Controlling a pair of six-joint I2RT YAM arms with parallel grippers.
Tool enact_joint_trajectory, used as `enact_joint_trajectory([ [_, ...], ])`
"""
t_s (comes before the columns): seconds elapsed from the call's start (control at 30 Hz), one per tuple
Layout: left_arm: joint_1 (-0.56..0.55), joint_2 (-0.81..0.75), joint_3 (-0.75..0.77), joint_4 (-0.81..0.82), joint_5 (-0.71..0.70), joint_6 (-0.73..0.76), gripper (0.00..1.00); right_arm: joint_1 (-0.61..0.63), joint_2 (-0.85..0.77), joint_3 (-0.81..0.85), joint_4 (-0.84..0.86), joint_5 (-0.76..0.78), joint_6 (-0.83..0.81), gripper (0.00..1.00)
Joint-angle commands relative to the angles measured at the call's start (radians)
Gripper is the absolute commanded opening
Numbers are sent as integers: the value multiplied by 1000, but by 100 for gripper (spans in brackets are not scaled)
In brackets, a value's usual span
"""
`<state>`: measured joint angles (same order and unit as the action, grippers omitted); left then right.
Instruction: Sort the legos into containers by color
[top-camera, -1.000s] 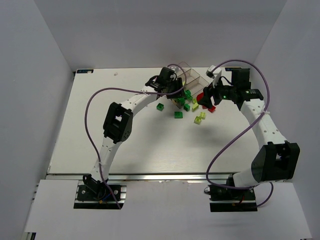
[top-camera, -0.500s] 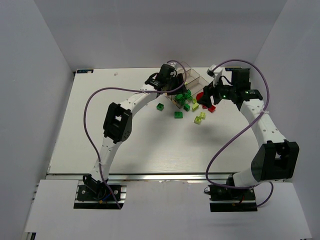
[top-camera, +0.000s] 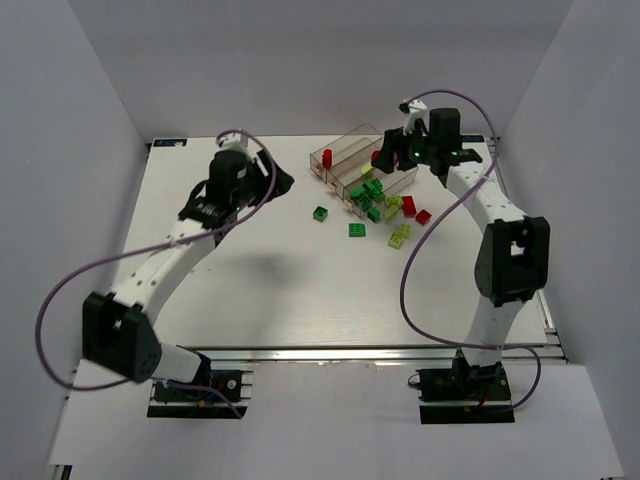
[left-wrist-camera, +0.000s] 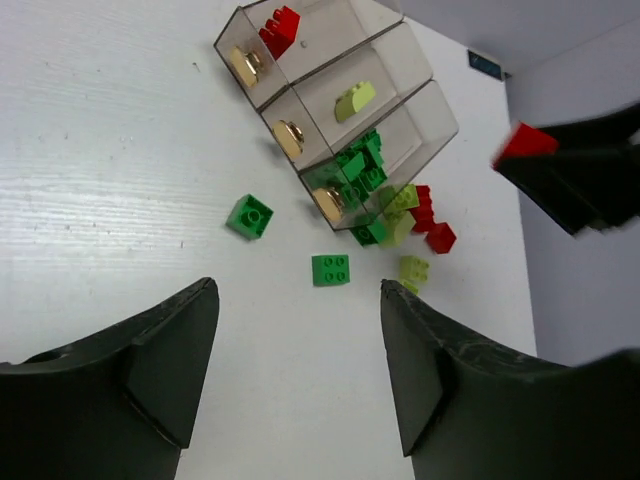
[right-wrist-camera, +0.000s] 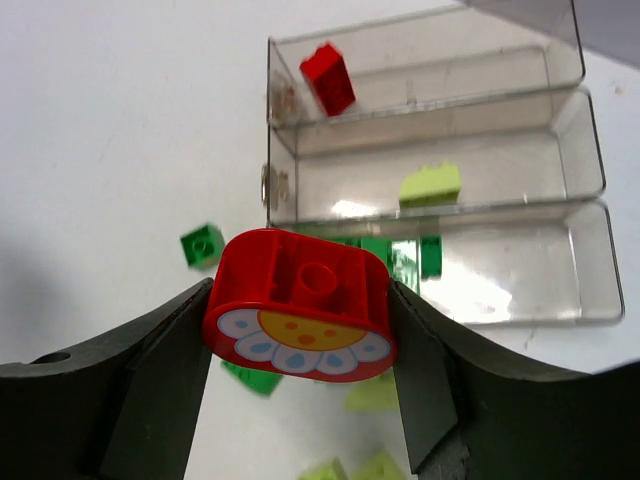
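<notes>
Misplacement is the chief risk: the right gripper (right-wrist-camera: 300, 330) pinches a red rounded brick (right-wrist-camera: 298, 290) with a flower face above the tray (right-wrist-camera: 450, 75), seemingly over its green-filled compartment, while the lone sorted red brick (right-wrist-camera: 328, 78) lies two compartments across, past the one holding a lime brick (right-wrist-camera: 430, 185). Released here, it would likely land among greens or catch on a divider. The left gripper (left-wrist-camera: 300, 370), jaws spread and empty, hovers well clear of the tray. Loose legos (top-camera: 357, 230) lie just beside the tray on a white, faintly grained table (top-camera: 250, 290), boxed by plain pale walls (top-camera: 300, 60).
</notes>
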<state>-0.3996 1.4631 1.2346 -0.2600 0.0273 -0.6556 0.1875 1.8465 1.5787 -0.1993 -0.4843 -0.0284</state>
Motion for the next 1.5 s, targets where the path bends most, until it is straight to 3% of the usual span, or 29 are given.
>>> enact_joint_trajectory([
  [0.0, -21, -141, -167, 19, -49, -38, 76, 52, 66, 108, 130, 101, 47, 0],
  [0.17, -19, -305, -372, 31, -61, -130, 80, 64, 279, 325, 188, 148, 50, 0],
  [0.4, -19, -448, -458, -8, -121, -187, 81, 105, 488, 535, 319, 148, -42, 0],
  [0.67, -19, -483, -491, -16, -151, -216, 81, 141, 585, 575, 457, 164, -80, 1],
  [0.77, -19, -483, -491, -25, -161, -210, 81, 148, 609, 577, 480, 170, -85, 9],
  [1.13, -19, -497, -501, -15, -161, -217, 81, 148, 698, 632, 512, 230, -68, 18],
  [1.3, -19, -506, -511, -10, -159, -225, 81, 150, 717, 626, 521, 230, -67, 34],
  [1.47, -19, -507, -511, 2, -159, -226, 82, 150, 729, 621, 528, 236, -80, 61],
])
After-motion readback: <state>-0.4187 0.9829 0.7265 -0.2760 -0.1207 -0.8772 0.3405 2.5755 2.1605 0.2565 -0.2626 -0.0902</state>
